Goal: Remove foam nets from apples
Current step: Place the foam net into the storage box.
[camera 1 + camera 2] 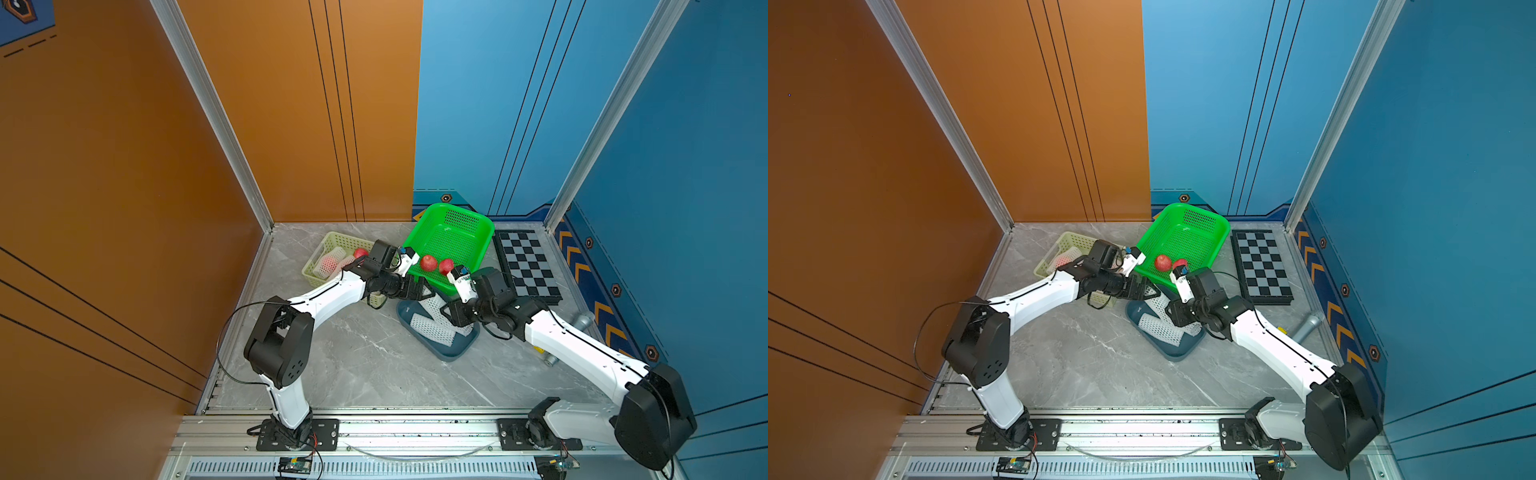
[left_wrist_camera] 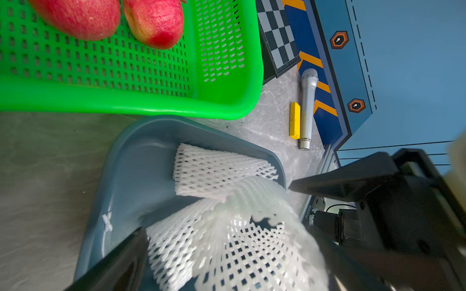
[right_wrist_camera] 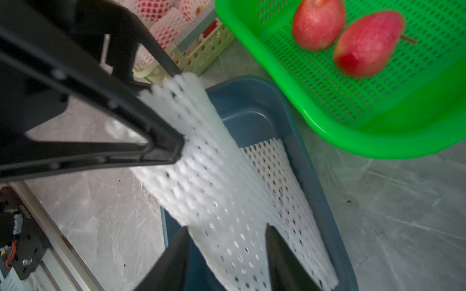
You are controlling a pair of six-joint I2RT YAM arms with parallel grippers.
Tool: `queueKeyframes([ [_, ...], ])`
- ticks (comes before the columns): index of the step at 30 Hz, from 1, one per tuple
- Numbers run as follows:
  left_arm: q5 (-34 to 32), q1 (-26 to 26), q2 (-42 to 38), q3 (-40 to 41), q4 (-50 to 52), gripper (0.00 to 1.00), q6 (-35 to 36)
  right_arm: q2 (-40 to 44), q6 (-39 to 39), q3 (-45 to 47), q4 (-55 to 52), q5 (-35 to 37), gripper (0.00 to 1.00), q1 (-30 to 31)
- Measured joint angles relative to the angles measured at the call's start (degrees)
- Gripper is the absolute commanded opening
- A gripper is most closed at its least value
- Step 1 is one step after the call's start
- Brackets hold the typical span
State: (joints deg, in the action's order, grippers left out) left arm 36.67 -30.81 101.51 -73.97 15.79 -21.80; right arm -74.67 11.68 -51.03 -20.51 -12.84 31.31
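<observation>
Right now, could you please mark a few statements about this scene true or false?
Two bare apples lie in the green basket. True.
The blue-grey tray holds white foam nets. True.
The chessboard lies inside the green basket. False: it lies flat on the table beside it.
The silver microphone stands upright. False: it lies on the table beside a yellow block.
The left gripper's jaws are shut. False: they stand wide apart.

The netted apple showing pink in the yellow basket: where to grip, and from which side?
Probably the netted apple across its round middle, from straight above: the yellow basket walls it in sideways, and its loose mesh ends would crumple.
</observation>
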Motion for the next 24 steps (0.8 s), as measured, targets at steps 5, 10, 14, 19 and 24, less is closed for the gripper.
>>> queueKeyframes([
  [5,-0.7,0.7,-1.3,0.2,0.3,0.98,0.0,-1.5,0.3,1.0,0.7,1.3,0.11,0.2],
  [10,-2.2,3.1,-5.4,1.0,0.1,0.98,-0.3,-0.9,0.3,2.1,0.3,2.5,0.35,0.2],
  [14,-3.7,5.3,-7.0,1.0,-0.9,0.98,-0.7,1.0,-0.6,2.3,-0.5,2.6,0.62,0.5],
  [19,-6.7,9.3,-7.0,1.0,-1.4,0.98,-2.4,5.4,-1.4,2.2,-0.5,2.6,0.69,1.6],
  [24,-8.9,14.1,-6.0,0.6,-1.4,0.98,-3.9,7.6,-1.8,0.7,-2.3,2.8,0.7,1.7],
])
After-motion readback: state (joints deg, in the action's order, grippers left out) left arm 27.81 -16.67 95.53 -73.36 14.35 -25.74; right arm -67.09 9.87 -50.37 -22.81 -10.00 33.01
